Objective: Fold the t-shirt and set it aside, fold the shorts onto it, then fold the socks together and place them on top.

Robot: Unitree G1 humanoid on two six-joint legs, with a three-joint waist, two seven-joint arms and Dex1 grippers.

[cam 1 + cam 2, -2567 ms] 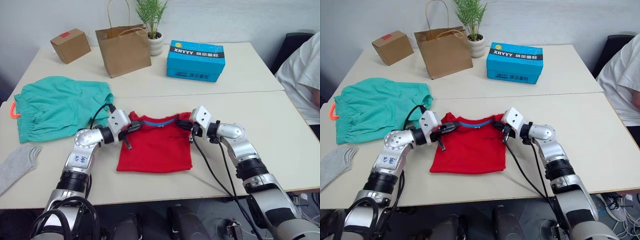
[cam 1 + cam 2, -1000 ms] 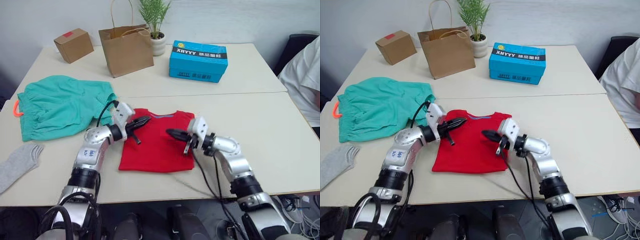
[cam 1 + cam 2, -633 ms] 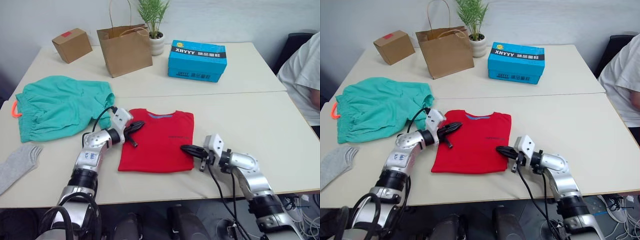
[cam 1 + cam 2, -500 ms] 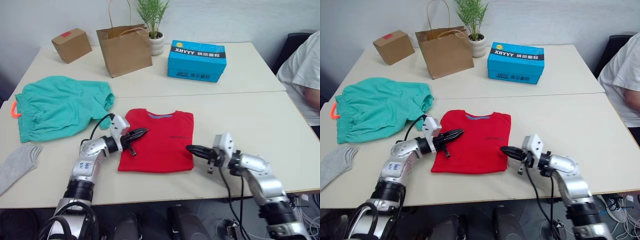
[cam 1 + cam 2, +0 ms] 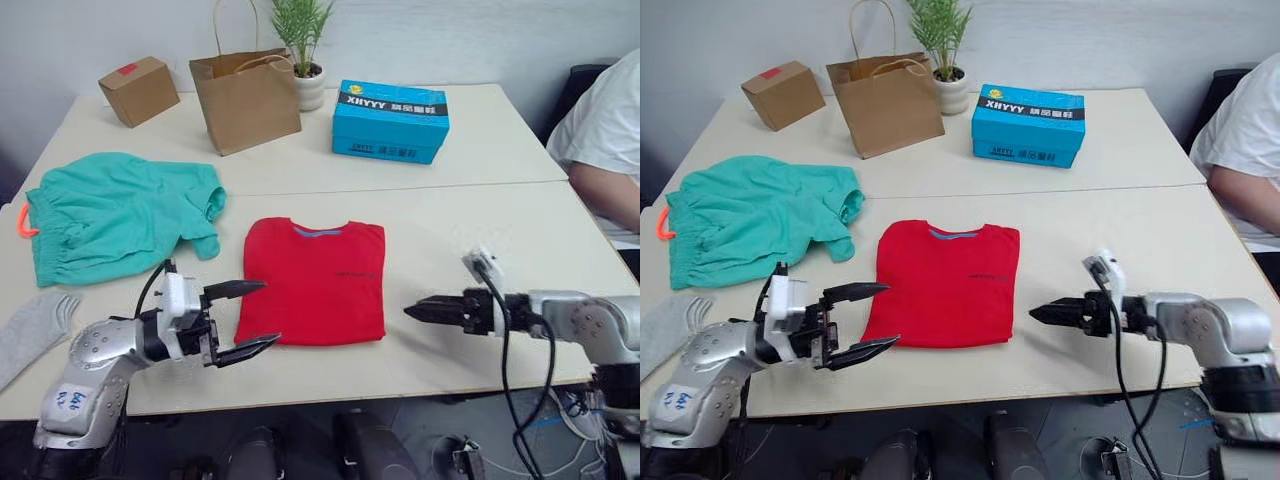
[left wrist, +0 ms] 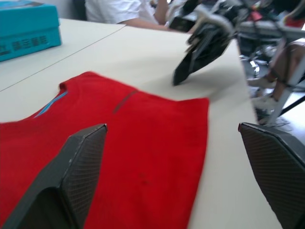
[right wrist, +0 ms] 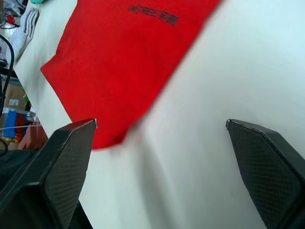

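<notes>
Both hands have pulled back off the shirt since half a second ago, out toward the near edge of the tabletop (image 5: pixel 470 215). The left hand (image 5: pixel 243 318) now hangs at the lower left of the head view, just off the shirt's near left corner, its two black fingers spread wide and holding nothing. The right hand (image 5: pixel 425 310) sits at the lower right, a little clear of the shirt's right edge and pointing toward it; in the head views its fingers look drawn together in a narrow point, while its own wrist view shows them set apart, so I cannot tell how far they gape. Nothing is in it.

Between the two hands lies the bright red short-sleeved t-shirt (image 5: pixel 313 280), folded into a flat, tidy rectangle in the middle of the frame, its thin blue collar band at the far edge. To the left, near the shirt, the teal-green cloth shorts (image 5: pixel 115 215) are spread loosely, their neon orange drawstring (image 5: pixel 22 220) at the far left edge. Below them, at the lower left edge, lies a small light grey knit sock (image 5: pixel 32 330).

Along the upper part of the frame stand a small cardboard box (image 5: pixel 139 90), a brown paper bag with handles (image 5: pixel 246 97), a potted green plant (image 5: pixel 306 50) and a blue carton (image 5: pixel 391 121). A person in a white shirt (image 5: pixel 605 135) sits at the right edge.
</notes>
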